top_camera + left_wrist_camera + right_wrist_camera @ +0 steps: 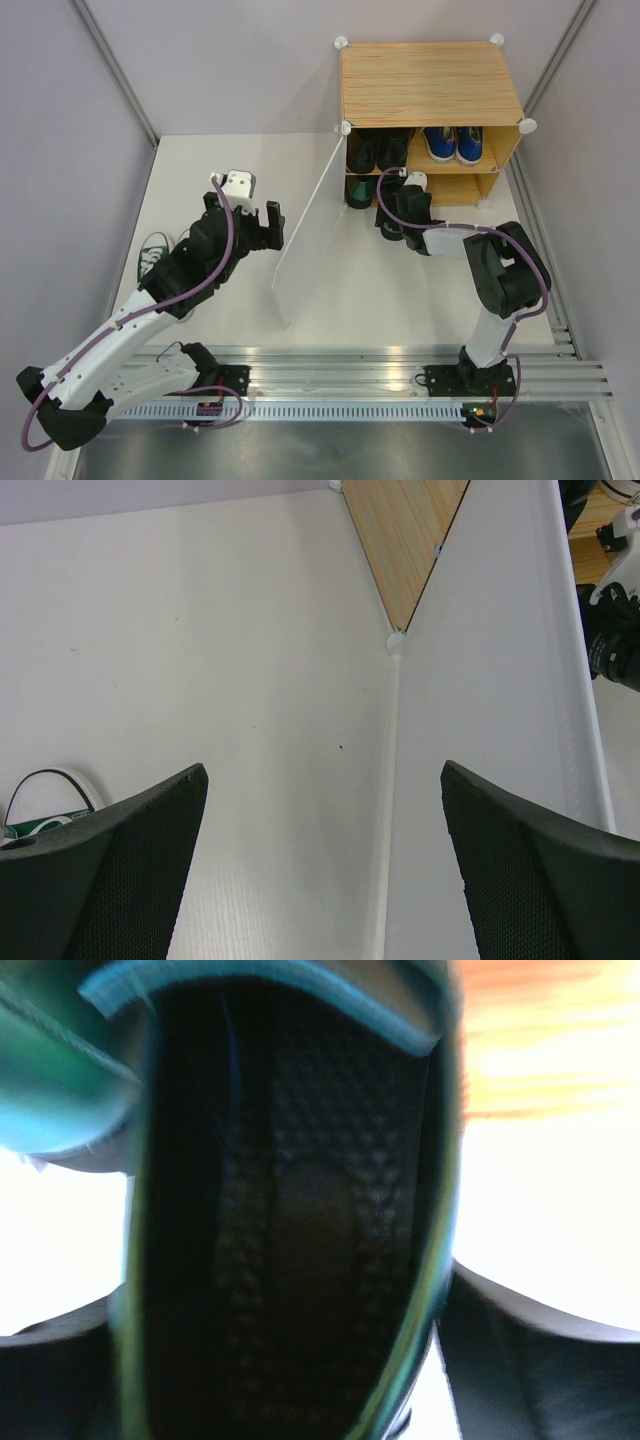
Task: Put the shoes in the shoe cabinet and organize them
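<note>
The shoe cabinet (430, 80) stands at the back right with its translucent door (305, 240) swung open. Black dress shoes (378, 148) and blue sneakers (452, 143) sit on its upper shelf, and one dark green shoe (360, 190) is on the lower shelf at the left. My right gripper (400, 212) is open around the other dark green shoe (389, 229) just in front of the lower shelf. Its opening (290, 1210) fills the right wrist view between my fingers (540, 1360). My left gripper (257, 228) is open and empty, left of the door (490, 680). A green white-toed sneaker (153, 256) lies at the far left, partly hidden under my left arm.
The open door stands between the two arms, its free edge pointing toward the near edge of the table. In the left wrist view the cabinet's wood side (405, 540) is beyond the door and the sneaker's white toe (45, 800) is at the lower left. Grey walls enclose the table.
</note>
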Tool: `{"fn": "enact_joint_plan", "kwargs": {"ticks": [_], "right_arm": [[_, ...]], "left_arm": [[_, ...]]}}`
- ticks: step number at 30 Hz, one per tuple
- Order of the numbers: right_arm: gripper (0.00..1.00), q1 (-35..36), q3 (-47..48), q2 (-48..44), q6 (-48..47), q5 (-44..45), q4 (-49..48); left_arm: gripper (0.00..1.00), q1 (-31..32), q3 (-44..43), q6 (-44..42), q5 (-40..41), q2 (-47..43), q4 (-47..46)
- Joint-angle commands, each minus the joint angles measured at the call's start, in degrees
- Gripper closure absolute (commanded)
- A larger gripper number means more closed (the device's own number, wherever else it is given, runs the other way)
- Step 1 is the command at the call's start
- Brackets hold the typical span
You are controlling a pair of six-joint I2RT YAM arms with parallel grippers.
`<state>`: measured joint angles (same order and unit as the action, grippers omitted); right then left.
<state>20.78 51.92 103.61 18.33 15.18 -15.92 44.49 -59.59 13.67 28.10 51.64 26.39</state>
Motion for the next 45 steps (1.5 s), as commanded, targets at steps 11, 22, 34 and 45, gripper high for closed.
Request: {"fn": "enact_joint_plan", "kwargs": {"ticks": [11,22,34,45], "right_arm": [[0.02,-0.30,-4.10,-9.91,1.45,1.96,-8.60],[0.02,-0.03,-16.84,-18.26,4.79,-0.15,-11.32],[0.02,0.14,-17.82,-13.36,4.09,-4.10,-14.84],[0.02,0.93,-12.99,-7.81,3.29,-0.33,-13.52]], "left_arm": [[0.01,0.25,0.00,-1.37,-1.20,-0.66,-1.96],[0.00,0.25,0.00,-1.46,-1.38,-0.75,-1.96],[0.01,0.33,0.00,-1.54,-1.38,-0.48,-1.96],[0.00,0.42,0.00,-1.54,-1.73,-0.66,-2.05]]}}
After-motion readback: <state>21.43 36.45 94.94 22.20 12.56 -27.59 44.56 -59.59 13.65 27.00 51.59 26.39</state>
